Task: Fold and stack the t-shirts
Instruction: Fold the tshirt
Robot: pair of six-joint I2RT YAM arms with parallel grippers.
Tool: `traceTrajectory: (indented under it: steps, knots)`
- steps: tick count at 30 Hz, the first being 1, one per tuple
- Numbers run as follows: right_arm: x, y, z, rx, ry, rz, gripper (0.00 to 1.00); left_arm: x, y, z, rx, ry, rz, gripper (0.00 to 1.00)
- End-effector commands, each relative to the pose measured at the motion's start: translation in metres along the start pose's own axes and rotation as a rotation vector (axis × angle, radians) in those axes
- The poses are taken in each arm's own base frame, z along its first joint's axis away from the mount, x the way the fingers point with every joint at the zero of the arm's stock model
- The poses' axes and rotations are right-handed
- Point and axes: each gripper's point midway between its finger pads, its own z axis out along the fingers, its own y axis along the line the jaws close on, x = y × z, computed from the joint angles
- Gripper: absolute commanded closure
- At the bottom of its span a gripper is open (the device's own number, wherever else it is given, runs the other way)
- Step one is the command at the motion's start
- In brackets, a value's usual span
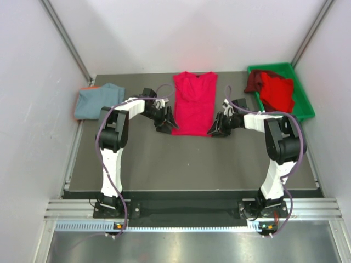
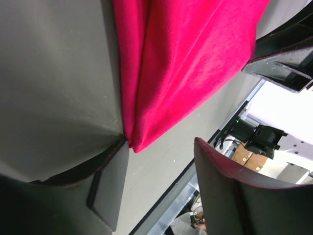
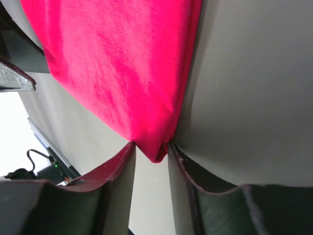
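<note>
Nearest you, both arms rose from their bases at the near edge of the table point(image 1: 192, 164) and bent forward and inward, one to each side of the middle.

Your left gripper point(image 2: 161, 144) sat at the near left corner of the bright red t-shirt point(image 1: 193, 104). In the left wrist view its jaws stood well apart. The shirt's corner came to a point just at the tip of one finger point(image 2: 110, 186), touching or all but touching it. The other finger point(image 2: 230, 196) stood clear of the cloth, with bare table between them. Nothing was clamped there.

Your right gripper point(image 3: 150, 149) was at the near right corner of the same shirt. In the right wrist view its fingers stood only a narrow gap apart. The corner dipped into the mouth of that gap, with cloth against both tips and bare table showing between the fingers below it. I could not tell whether the corner was pinched or only lying between them.

The bright red t-shirt itself lay flat in the middle of the table, hem toward you and neckline toward the back wall, with its sides turned in so it made a long, narrow shape.

Farther back on the left, the grey-blue t-shirt point(image 1: 96, 103) lay folded near the table's far left corner, right beside your left arm.

At the far right, the green bin point(image 1: 304, 107) held a red t-shirt point(image 1: 277, 90), with a darker red t-shirt point(image 1: 255, 81) at its left end, partly over the rim.
</note>
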Motion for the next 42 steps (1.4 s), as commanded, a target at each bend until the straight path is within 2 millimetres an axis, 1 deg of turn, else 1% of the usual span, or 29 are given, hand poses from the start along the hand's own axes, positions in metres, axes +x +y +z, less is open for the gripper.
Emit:
traceTrajectory:
  steps: [1,2,3,4,5,6,7,9,13,14,15,17,20,21,23,24,26,27,29,30,32,33,35,36,37,38,39,40,42]
  knots:
    - [0.000,-0.002,0.006,0.015,0.000,-0.032,0.67,0.010,0.017,0.005,-0.058,0.023,0.001,0.40]
    - [0.000,-0.002,0.006,0.014,-0.002,-0.036,0.69,0.013,0.017,0.006,-0.051,0.031,-0.005,0.42]
    - [0.000,-0.001,0.006,0.013,-0.002,-0.037,0.73,0.014,0.017,0.006,-0.044,0.033,-0.005,0.49]
    - [0.002,-0.002,0.006,0.014,0.001,-0.036,0.76,0.015,0.016,0.006,-0.041,0.033,-0.008,0.52]
    - [0.003,-0.001,0.006,0.013,0.003,-0.037,0.80,0.018,0.018,0.007,-0.040,0.042,-0.020,0.53]
    - [0.002,-0.001,0.005,0.013,0.000,-0.041,0.88,0.020,0.019,0.008,-0.040,0.045,-0.023,0.53]
    - [0.002,-0.001,0.004,0.017,-0.002,-0.042,0.91,0.020,0.019,0.009,-0.040,0.045,-0.029,0.55]
    - [0.001,-0.002,0.003,0.023,-0.006,-0.046,0.94,0.022,0.021,0.011,-0.042,0.051,-0.037,0.57]
    - [0.001,-0.001,0.001,0.024,-0.012,-0.059,0.98,0.023,0.019,0.016,-0.038,0.060,-0.038,0.67]
    - [0.001,0.000,0.000,0.023,-0.013,-0.061,0.98,0.022,0.018,0.017,-0.040,0.059,-0.035,0.82]
    - [0.001,0.000,-0.001,0.023,-0.014,-0.065,1.00,0.022,0.018,0.018,-0.039,0.058,-0.035,0.85]
    - [0.000,0.002,-0.002,0.021,-0.017,-0.073,1.00,0.021,0.015,0.019,-0.037,0.057,-0.028,1.00]
    - [-0.003,0.006,-0.007,0.018,-0.029,-0.094,1.00,0.019,0.011,0.016,-0.034,0.049,-0.013,1.00]
    - [-0.006,0.011,-0.011,0.013,-0.043,-0.112,1.00,0.018,0.010,0.015,-0.034,0.046,-0.005,1.00]
    - [-0.010,0.014,-0.017,0.026,-0.058,-0.135,1.00,0.015,0.004,0.007,-0.046,0.033,0.038,1.00]
    - [-0.017,0.016,-0.025,0.045,-0.090,-0.153,1.00,0.014,0.001,0.004,-0.048,0.029,0.050,1.00]
    - [-0.021,0.020,-0.034,0.058,-0.108,-0.192,1.00,0.013,-0.010,-0.006,-0.050,0.013,0.086,1.00]
    - [-0.026,0.025,-0.044,0.067,-0.135,-0.211,1.00,0.013,-0.014,-0.010,-0.047,0.005,0.098,1.00]
    - [-0.028,0.030,-0.054,0.073,-0.146,-0.246,1.00,0.014,-0.024,-0.019,-0.044,-0.008,0.125,1.00]
    - [-0.030,0.036,-0.062,0.067,-0.164,-0.263,1.00,0.014,-0.026,-0.022,-0.044,-0.013,0.136,1.00]
    - [-0.028,0.038,-0.070,0.067,-0.169,-0.272,1.00,0.015,-0.033,-0.027,-0.041,-0.021,0.150,1.00]
    - [-0.028,0.042,-0.076,0.060,-0.184,-0.280,1.00,0.017,-0.035,-0.028,-0.036,-0.020,0.156,1.00]
    - [-0.020,0.041,-0.078,0.058,-0.177,-0.279,1.00,0.020,-0.043,-0.031,-0.031,-0.022,0.183,1.00]
    - [-0.018,0.044,-0.083,0.051,-0.185,-0.284,1.00,0.020,-0.048,-0.032,-0.033,-0.024,0.205,1.00]
    - [-0.013,0.041,-0.082,0.051,-0.179,-0.275,1.00,0.023,-0.056,-0.033,-0.032,-0.026,0.233,1.00]
    - [-0.010,0.043,-0.085,0.044,-0.184,-0.279,1.00,0.026,-0.062,-0.033,-0.029,-0.025,0.249,1.00]
    - [-0.006,0.041,-0.085,0.045,-0.180,-0.274,1.00,0.029,-0.066,-0.034,-0.031,-0.024,0.268,1.00]
    - [-0.004,0.042,-0.086,0.041,-0.180,-0.275,1.00,0.035,-0.076,-0.033,-0.034,-0.024,0.303,1.00]
    - [0.000,0.046,-0.091,0.027,-0.187,-0.282,1.00,0.045,-0.085,-0.031,-0.039,-0.018,0.351,1.00]
